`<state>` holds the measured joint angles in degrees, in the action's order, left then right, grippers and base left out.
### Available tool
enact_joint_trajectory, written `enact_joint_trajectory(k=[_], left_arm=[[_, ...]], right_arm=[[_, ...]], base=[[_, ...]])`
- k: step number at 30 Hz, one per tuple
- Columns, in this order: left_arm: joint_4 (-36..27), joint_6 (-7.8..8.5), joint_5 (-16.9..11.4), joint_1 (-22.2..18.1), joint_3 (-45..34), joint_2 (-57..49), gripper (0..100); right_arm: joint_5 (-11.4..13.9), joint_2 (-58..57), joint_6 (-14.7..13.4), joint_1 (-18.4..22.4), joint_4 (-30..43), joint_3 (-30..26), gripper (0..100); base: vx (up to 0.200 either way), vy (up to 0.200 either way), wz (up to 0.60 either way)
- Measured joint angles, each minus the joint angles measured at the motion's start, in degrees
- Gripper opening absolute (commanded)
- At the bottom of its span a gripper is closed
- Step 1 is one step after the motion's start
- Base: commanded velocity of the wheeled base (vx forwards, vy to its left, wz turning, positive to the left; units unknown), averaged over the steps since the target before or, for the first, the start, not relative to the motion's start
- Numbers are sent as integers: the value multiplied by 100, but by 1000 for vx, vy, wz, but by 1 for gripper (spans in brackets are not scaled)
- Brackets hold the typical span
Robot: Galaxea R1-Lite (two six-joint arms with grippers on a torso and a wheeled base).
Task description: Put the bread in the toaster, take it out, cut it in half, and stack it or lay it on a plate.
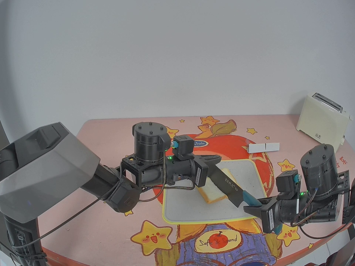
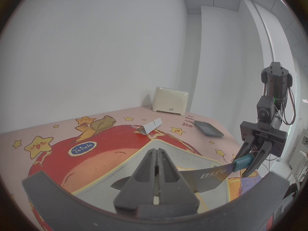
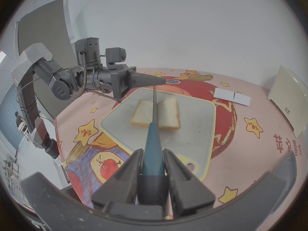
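Observation:
A slice of bread (image 1: 211, 195) (image 3: 141, 114) lies on the pale cutting board (image 1: 185, 204) (image 3: 199, 119). A dark knife (image 1: 227, 183) (image 3: 155, 108) stands edge-down across the middle of the slice. My right gripper (image 1: 255, 205) (image 3: 153, 153) is shut on its teal handle (image 2: 243, 162). My left gripper (image 1: 218, 159) (image 2: 156, 151) (image 3: 162, 80) is shut, its tips over the far end of the blade's back. The cream toaster (image 1: 321, 122) (image 2: 170, 100) stands at the table's back right. A dark rectangular plate (image 2: 208, 128) lies to the right of the board.
A white folded card (image 1: 263, 147) (image 3: 231, 96) lies behind the board toward the toaster. The round pink table (image 1: 111, 137) has bare room on its left side; its front edge runs close under my right arm.

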<state>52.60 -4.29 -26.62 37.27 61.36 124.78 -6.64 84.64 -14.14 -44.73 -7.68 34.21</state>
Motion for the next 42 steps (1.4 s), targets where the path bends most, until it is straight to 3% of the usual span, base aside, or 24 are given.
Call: enact_joint_trajectory(k=[42], left_arm=[[-51, 2, 33, -1, 20, -11, 0]], right_arm=[[18, 50, 0, -11, -1, -34, 0]], base=[[0, 0, 0]])
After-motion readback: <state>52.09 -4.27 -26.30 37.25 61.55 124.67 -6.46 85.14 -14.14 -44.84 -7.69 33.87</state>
